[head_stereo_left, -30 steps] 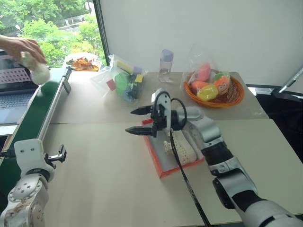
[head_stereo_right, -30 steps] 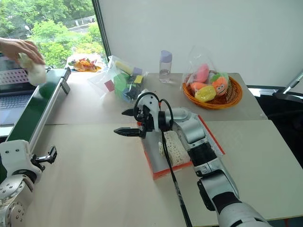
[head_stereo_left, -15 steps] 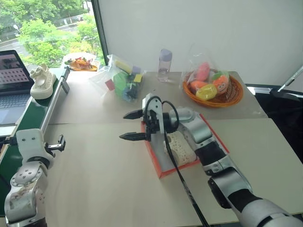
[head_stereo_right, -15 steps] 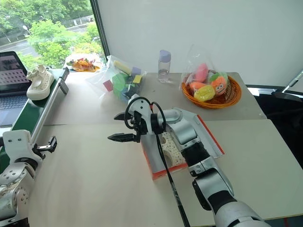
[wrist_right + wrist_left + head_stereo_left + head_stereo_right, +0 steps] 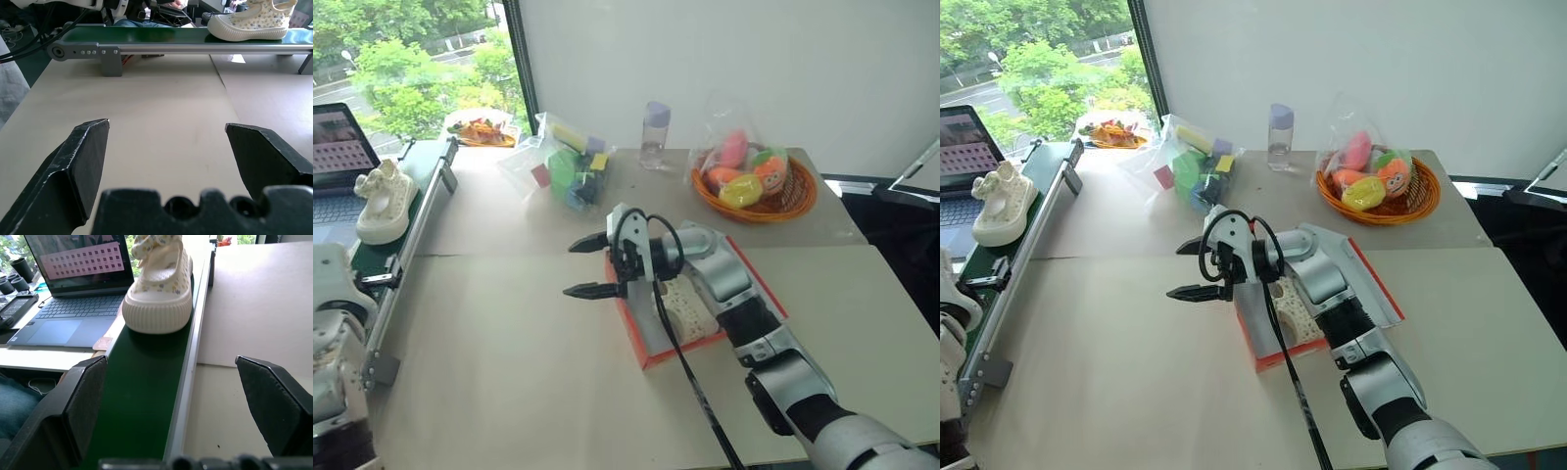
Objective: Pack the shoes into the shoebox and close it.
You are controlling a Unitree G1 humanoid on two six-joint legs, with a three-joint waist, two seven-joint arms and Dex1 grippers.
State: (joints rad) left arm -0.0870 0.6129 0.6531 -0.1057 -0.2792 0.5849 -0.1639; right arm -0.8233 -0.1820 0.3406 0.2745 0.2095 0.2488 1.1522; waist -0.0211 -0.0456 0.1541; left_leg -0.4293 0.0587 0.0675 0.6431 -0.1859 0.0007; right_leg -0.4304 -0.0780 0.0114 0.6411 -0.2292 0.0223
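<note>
One cream-white shoe (image 5: 380,201) with frilled trim stands on the green conveyor belt (image 5: 372,257) at the left; it also shows as the shoe (image 5: 159,289) just ahead of my left gripper (image 5: 178,401), which is open and lined up over the belt with nothing between its fingers. The other shoe (image 5: 690,305) lies in the red-orange shoebox (image 5: 628,311) at the table's middle, with the lid (image 5: 1374,282) folded open to the right. My right gripper (image 5: 590,266) hovers open over the box's left edge, pointing left, empty.
An orange woven basket (image 5: 754,186) of toys, a clear bottle (image 5: 654,135) and a plastic bag (image 5: 570,164) of coloured blocks stand at the back. A laptop (image 5: 333,147) sits left of the belt. A plate of items (image 5: 481,129) is by the window.
A person's hand set the shoe on the belt and withdrew. The shoe has travelled along the belt toward me. My left arm swung out left to the belt; the right gripper stayed put.
</note>
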